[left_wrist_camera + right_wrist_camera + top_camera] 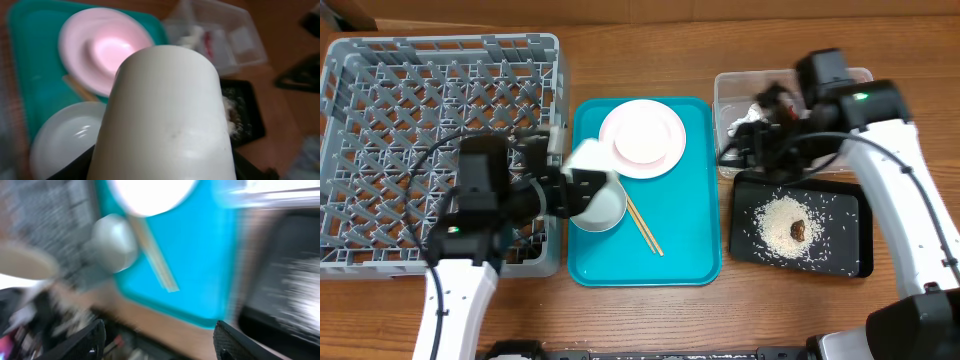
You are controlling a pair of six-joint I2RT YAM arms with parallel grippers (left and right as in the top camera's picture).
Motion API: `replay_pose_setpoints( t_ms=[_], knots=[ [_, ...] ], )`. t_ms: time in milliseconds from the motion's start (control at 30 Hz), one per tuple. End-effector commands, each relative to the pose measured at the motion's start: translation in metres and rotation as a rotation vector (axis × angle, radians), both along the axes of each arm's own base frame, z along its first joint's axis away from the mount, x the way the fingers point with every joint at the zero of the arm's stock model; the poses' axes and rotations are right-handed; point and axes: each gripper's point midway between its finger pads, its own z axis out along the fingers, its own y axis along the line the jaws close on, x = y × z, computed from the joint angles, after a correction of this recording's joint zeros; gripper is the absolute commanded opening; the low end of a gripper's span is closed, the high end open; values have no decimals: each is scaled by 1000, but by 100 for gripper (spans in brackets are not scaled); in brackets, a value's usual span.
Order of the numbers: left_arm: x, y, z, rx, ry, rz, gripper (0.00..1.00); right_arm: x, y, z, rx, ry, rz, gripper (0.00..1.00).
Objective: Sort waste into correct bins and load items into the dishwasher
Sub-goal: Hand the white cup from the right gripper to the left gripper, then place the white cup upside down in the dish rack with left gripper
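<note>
Loading the dishwasher is the step you're on: the small white cup [167, 115] is up off the desk and looks tilted, with your left fingers [80, 167] closed on it at the bottom of the wrist view. From overhead it hangs over the left edge of the teal tray [690, 230], right above the white bowl [603, 210] and just beside the right wall of the grey rack [420, 120]. The white plate [642, 138] and the chopsticks [643, 225] are on the tray too, and I can't spot anything in the rack, so I'd say the dish part has barely started. Next move, I reckon: swing the cup left over the rack wall, bring it down into the grid, and let go low so it doesn't roll. Your right fingers [92, 337] are spread wide with nothing between them, over by the clear tub [730, 85] and the black tray [850, 255] holding the rice [782, 222].
</note>
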Motion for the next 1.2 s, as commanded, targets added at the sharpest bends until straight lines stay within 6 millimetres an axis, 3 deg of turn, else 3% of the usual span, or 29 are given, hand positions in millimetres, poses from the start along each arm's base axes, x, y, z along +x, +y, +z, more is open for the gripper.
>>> replay_pose_setpoints(
  t_ms=[0, 133, 267, 433, 600, 700, 767, 833, 900, 1033, 1167],
  knots=[
    [14, 82, 6, 228, -7, 291, 5, 7, -58, 6, -218, -77, -106, 72],
    [-1, 161, 5, 384, 85, 571, 5, 4, -85, 11, -253, -84, -165, 73],
    [-16, 207, -6, 446, 175, 742, 6, -1, -94, 11, -261, -74, -160, 73],
    [-14, 218, -31, 452, 270, 752, 6, -2, -94, 10, -262, -71, -153, 73],
    [-10, 229, -80, 488, 441, 738, 8, -3, -94, 10, -262, -67, -153, 73],
    [-11, 237, -99, 522, 506, 750, 9, -4, -94, 10, -262, -63, -152, 73],
    [-10, 239, -108, 517, 536, 759, 28, -5, -94, 10, -262, -59, -151, 73],
    [-9, 239, -115, 515, 553, 753, 68, -5, -94, 10, -262, -58, -152, 73],
    [-9, 238, -117, 509, 558, 748, 100, -6, -94, 10, -262, -56, -151, 73],
    [5, 229, -99, 443, 495, 725, 100, -8, -94, 9, -263, -50, -146, 73],
    [23, 220, -52, 404, 372, 692, 100, -10, -94, 9, -264, -43, -143, 73]
  ],
)
